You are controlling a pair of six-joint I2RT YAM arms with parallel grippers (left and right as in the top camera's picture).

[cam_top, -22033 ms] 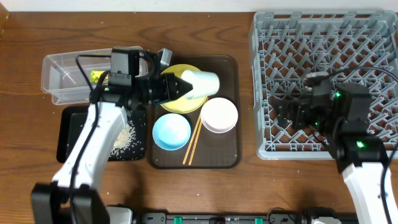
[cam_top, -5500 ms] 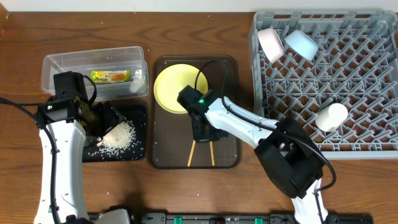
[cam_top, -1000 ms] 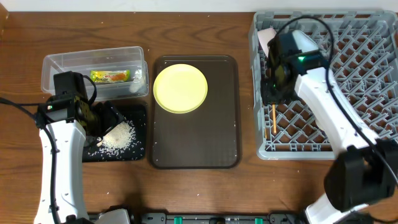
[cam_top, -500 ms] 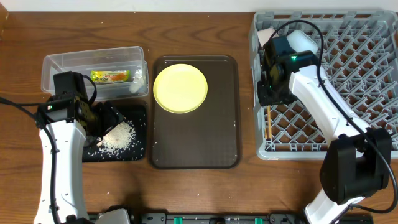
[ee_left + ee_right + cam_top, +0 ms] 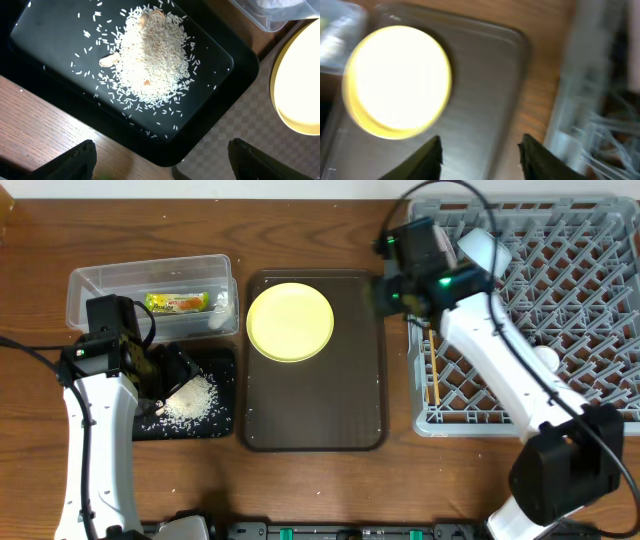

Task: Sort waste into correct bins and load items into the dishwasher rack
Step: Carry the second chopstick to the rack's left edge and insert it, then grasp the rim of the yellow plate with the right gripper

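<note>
Overhead: L gripper [image 5: 168, 373] well above black tray [image 5: 108, 405], rice heap [image 5: 190, 398] right at its tips, some grains scattered round it. Clear tub [image 5: 95, 290] just behind L gripper, touching the tray's far edge; snack wrapper [image 5: 178, 302] lies inside the tub.

R gripper [image 5: 383, 293] motion-blurred, over the gap btw brown tray [image 5: 312, 405] and dish rack [image 5: 560, 300]. Yellow plate [image 5: 290, 322] flat on the brown tray, near R gripper on its L side. Chopsticks [image 5: 434, 375] lie in the rack's nearest col., close behind R gripper and partly under the arm. Light blue bowl [image 5: 480, 248] in the rack corner beside R wrist. Pale cup [image 5: 546, 360] further into the rack, mostly hidden by R arm. Everything sits on wood worktop [image 5: 300, 230].

L wrist cam: fingers [image 5: 75, 160] spread wide, nothing btw them. Rice [image 5: 150, 55] straight ahead of gripper [image 5: 161, 150] in the black tray [image 5: 45, 45]; plate edge [image 5: 300, 85] off to its R, tub corner [image 5: 280, 12] ahead-R.

R wrist cam: heavy blur. Fingers [image 5: 427, 157] apart, gripper [image 5: 480, 150] empty, brown tray [image 5: 480, 115] showing through the gap. Plate [image 5: 397, 82] ahead-L of gripper, rack [image 5: 600, 100] on its R, worktop strip [image 5: 545, 90] btw tray and rack.
</note>
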